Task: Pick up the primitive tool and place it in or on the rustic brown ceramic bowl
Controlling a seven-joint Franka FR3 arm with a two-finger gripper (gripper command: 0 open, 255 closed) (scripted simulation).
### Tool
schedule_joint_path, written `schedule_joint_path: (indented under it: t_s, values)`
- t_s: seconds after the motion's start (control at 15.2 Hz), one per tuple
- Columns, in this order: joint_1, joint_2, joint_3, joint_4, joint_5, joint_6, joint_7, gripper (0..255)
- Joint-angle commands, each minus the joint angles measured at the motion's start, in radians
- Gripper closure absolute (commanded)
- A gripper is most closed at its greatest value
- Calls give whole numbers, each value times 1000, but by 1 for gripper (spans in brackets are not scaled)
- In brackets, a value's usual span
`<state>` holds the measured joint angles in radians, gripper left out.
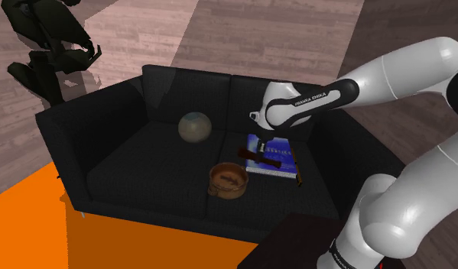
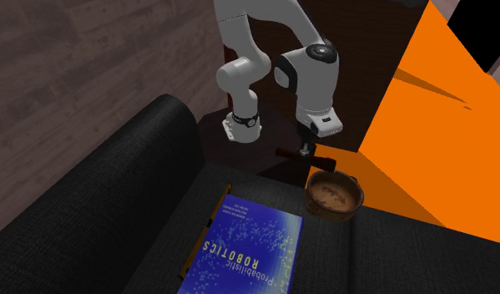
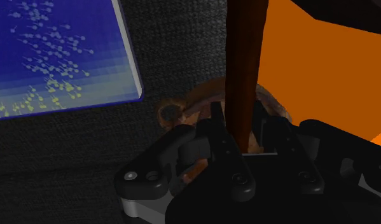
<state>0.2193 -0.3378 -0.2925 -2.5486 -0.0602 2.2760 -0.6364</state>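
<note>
Pincer (image 3: 246, 130): clenched on the primitive tool (image 3: 246, 63). Both black fingers (image 3: 215, 141) press against its dark red-brown handle, which runs straight out from between them.

Tool position: held in the air, near the brown bowl (image 2: 333, 194) and not touching it. In the second exterior view the tool (image 2: 285, 154) shows as a short crosswise bar in the pincer (image 2: 305, 153), just beyond the bowl's rim on the side towards the robot's stand. In the wrist view the bowl (image 3: 182, 108) lies directly beyond the fingers, partly hidden by the handle.

Bowl position: upright on the seat of a black sofa (image 1: 128, 160), close to the seat's front edge.

Other items, referenced to the bowl (image 1: 227, 180):
- Blue book (image 1: 271, 157), flat on the seat just beside the bowl. In the shoulder view the tool (image 1: 250, 155) and pincer (image 1: 267, 157) overlap its near corner.
- Grey-beige ball (image 1: 195, 127), farther back on the seat, apart from the bowl.
- Orange floor area (image 1: 36, 222), in front of the sofa.
</note>
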Motion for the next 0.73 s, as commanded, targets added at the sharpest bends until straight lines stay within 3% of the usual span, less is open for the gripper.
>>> schedule_joint_path:
  t_s: [0.0,0.46,0.66]
  values:
    - [25,52,19,52,23,0,25,255]
    - [96,276,75,289,97,-17,98,255]
    - [96,298,74,270,104,23,91,255]
